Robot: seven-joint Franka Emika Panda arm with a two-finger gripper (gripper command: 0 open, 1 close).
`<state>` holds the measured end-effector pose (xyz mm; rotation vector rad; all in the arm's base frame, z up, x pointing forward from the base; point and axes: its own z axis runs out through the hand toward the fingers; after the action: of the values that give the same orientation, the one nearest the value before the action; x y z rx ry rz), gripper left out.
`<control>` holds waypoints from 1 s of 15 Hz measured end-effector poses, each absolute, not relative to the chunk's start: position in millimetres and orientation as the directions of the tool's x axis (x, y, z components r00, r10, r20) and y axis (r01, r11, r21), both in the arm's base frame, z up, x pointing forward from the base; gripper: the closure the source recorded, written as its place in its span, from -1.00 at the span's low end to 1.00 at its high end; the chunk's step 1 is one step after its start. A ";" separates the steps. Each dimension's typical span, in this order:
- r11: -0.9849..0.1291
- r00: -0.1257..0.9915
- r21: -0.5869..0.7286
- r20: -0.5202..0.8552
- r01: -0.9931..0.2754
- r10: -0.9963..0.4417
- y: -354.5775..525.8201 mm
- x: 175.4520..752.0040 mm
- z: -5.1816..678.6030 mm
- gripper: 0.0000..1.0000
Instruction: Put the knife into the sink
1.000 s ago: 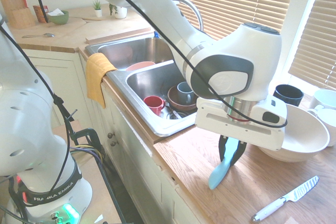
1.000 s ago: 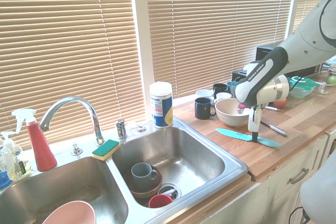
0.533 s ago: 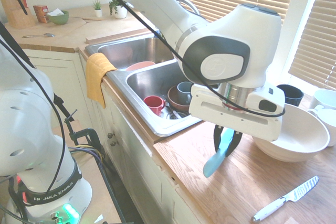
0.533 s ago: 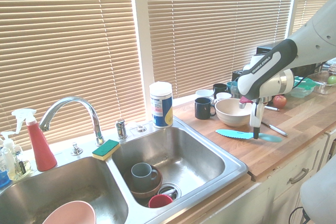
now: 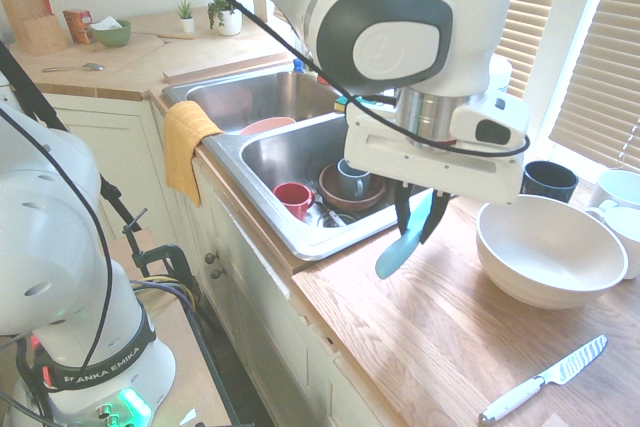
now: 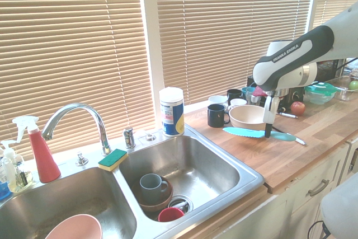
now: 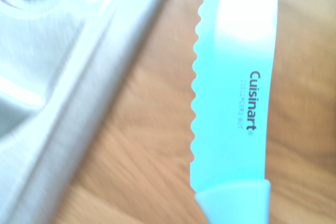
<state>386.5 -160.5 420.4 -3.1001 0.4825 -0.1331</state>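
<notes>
Knife (image 6: 246,132), turquoise and serrated, hangs level above the wooden counter (image 5: 430,337), clamped in the gripper (image 6: 268,134) between the sink (image 6: 224,191) rim and the cream bowl (image 5: 550,252), blade pointing toward the basin.

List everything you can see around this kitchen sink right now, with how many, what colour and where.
Slim turquoise plastic knife: one, held level above the wooden counter, right of the sink.
Stainless steel double-basin sink: one, silver, set in the counter.
Curved chrome faucet: one, behind the basins.
Large cream bowl: one, on the counter.
White-handled steel knife: one, on the counter near its front edge.
Grey mug: one, in the right basin.
Red cup: one, in the same basin.
Pink bowl: one, in the left basin.
Black mug: one, beside the cream bowl.
Green-and-yellow sponge: one, on the sink rim.
Red spray bottle: one, behind the left basin.
Yellow cloth: one, draped over the counter edge.
Gripper: one, black fingers shut on the knife.
</notes>
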 end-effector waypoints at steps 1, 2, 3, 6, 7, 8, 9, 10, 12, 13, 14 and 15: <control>-0.941 0.936 -0.019 0.105 -0.337 -0.337 -146.6 390.8 428.3 1.00; -0.924 0.915 -0.033 0.128 -0.382 -0.383 -127.1 397.9 434.2 1.00; -0.900 0.889 -0.057 0.143 -0.432 -0.436 -101.1 406.6 437.4 1.00; -0.818 0.800 -0.101 0.170 -0.566 -0.575 -21.6 427.4 430.5 1.00; -0.783 0.763 -0.111 0.179 -0.611 -0.621 -0.6 432.8 422.7 1.00; -0.750 0.726 -0.120 0.189 -0.651 -0.661 19.7 437.8 412.9 1.00; -0.718 0.692 -0.128 0.197 -0.684 -0.694 38.6 441.5 402.3 1.00; -0.695 0.667 -0.133 0.200 -0.707 -0.717 58.3 443.8 390.8 1.00; -0.663 0.635 -0.136 0.201 -0.736 -0.746 96.5 445.4 365.4 1.00; -0.653 0.625 -0.138 0.200 -0.745 -0.755 112.1 445.7 351.6 1.00; -0.646 0.618 -0.139 0.199 -0.751 -0.761 126.9 445.6 337.2 1.00; -0.638 0.610 -0.137 0.197 -0.758 -0.767 139.0 445.0 323.6 1.00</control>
<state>445.0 139.0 323.6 -2.7832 1.3184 -0.3706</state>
